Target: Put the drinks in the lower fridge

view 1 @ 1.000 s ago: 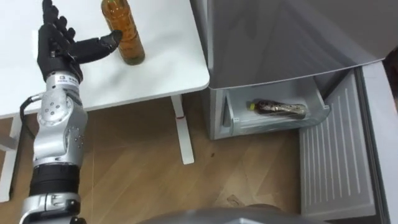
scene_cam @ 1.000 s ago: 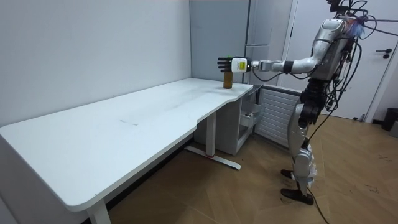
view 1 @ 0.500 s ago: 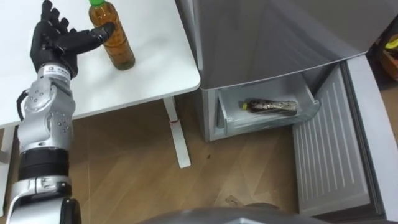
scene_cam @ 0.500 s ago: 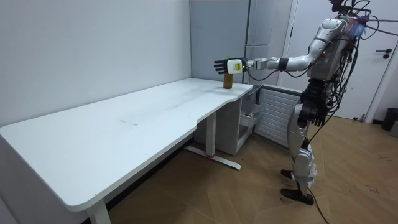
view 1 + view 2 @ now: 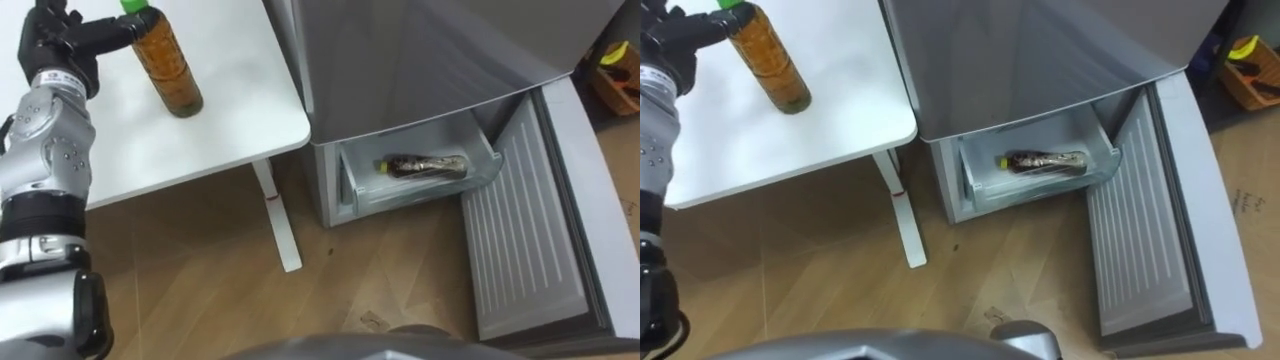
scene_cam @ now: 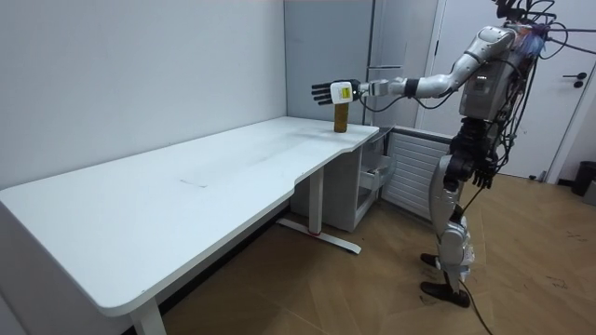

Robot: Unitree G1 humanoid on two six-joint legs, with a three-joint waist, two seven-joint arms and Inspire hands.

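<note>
Left hand (image 5: 52, 45) raised — thumb at bottle (image 5: 170, 72) cap | bottle near table (image 5: 235, 110) edge

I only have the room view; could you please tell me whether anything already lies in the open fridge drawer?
Observer: Yes, a dark bottle with a yellow cap lies on its side in the drawer.
Operator: Thanks. And the other one?
Observer: The amber bottle on the table has a green cap.
Operator: Is it being gripped?
Observer: No, the left robot hand is open, its thumb reaching to the cap.
</note>
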